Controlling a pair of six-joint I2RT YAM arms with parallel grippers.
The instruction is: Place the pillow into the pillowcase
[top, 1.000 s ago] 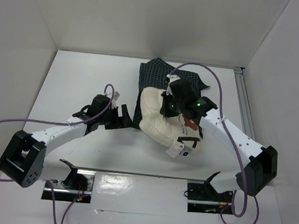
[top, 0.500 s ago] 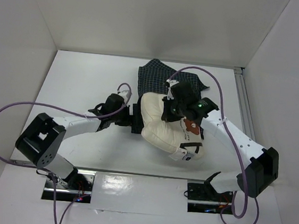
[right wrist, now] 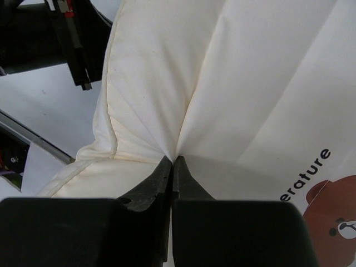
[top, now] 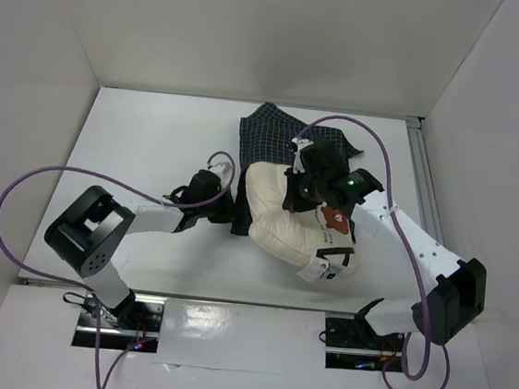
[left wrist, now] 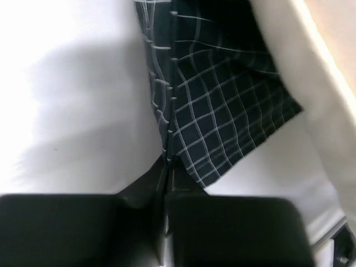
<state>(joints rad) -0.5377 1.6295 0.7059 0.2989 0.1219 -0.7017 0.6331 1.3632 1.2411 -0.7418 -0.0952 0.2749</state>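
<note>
I see a white table (top: 145,136) boxed in by plain white walls (top: 257,36), an aluminium rail (top: 425,186) along its right edge, evenly lit.

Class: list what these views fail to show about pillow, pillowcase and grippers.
- Top view: pillowcase near part hidden under pillow; left gripper tips hidden by its own wrist.
- Right wrist view: text and bear print cut by right edge.
- Left wrist view: pillowcase runs past top edge.

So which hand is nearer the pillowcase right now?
Left. The left hand is pinched on the pillowcase at its edge, while the right hand grips a fold on top of the pillow.
</note>
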